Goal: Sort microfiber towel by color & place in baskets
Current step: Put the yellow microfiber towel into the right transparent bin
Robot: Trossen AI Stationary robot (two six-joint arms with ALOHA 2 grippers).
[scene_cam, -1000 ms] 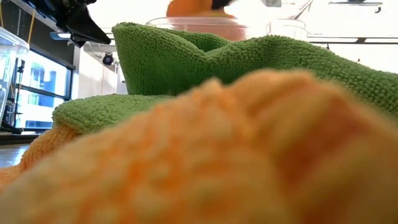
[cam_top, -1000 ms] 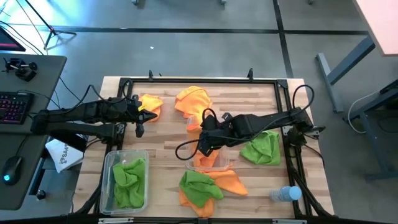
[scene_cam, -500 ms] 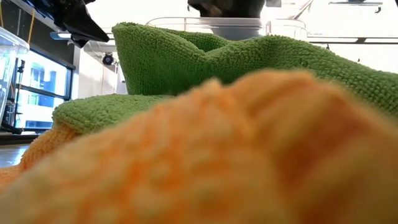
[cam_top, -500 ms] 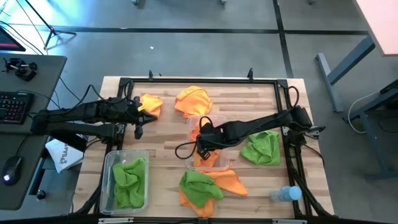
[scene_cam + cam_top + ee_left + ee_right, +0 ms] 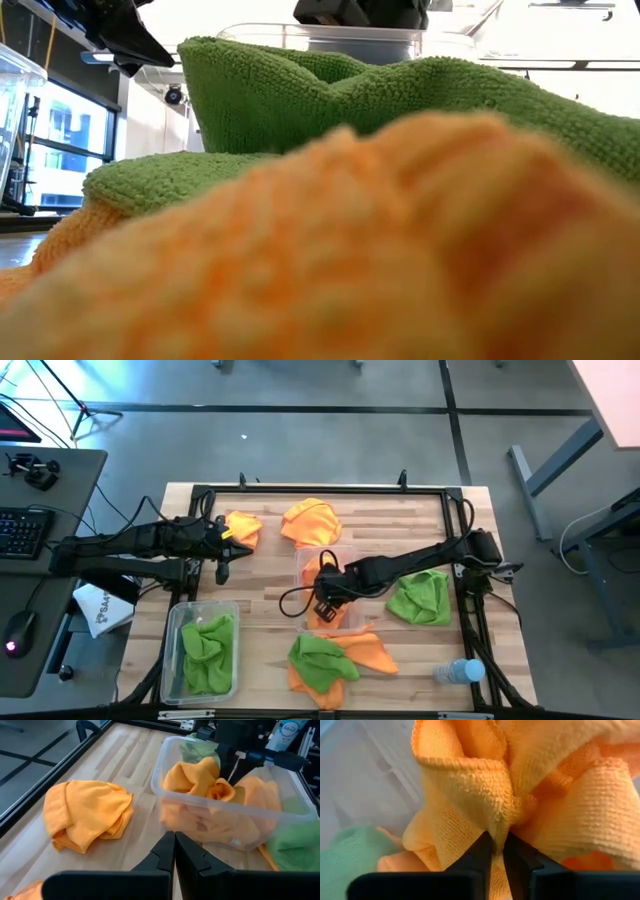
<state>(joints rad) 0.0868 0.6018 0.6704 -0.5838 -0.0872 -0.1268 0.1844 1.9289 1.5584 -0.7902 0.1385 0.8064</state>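
Observation:
A clear basket (image 5: pixel 300 560) stands mid-table with orange towels (image 5: pixel 200 775) inside. My right gripper (image 5: pixel 322 596) reaches down into it, slightly open around an orange towel (image 5: pixel 470 795). A second clear basket (image 5: pixel 178 622) at the near left holds green towels (image 5: pixel 208 648). My left gripper (image 5: pixel 175 840) hovers shut and empty left of the middle basket. Loose on the table lie two orange towels (image 5: pixel 243 527) (image 5: pixel 312 520), a green towel (image 5: pixel 420 598), and a green towel (image 5: pixel 318 658) heaped on an orange one (image 5: pixel 372 652). My right gripper has a bunched fold of the orange towel (image 5: pixel 492 827) between its two fingers, coming from above and pointing down into the basket. The cloth is gathered in several layers at the fingers. It rests slack among the other orange towels in the basket.
A clear water bottle with a blue cap (image 5: pixel 458 672) lies at the near right corner. A black frame rail (image 5: pixel 320 490) runs around the table's edges. Bare wood shows between the two baskets and near the far right corner.
My right gripper has carried the orange towel toward the near edge and down into the middle basket, now opening slightly around it. The towel, hanging free before, now sits among the others. The basket has shifted slightly toward the table's left.

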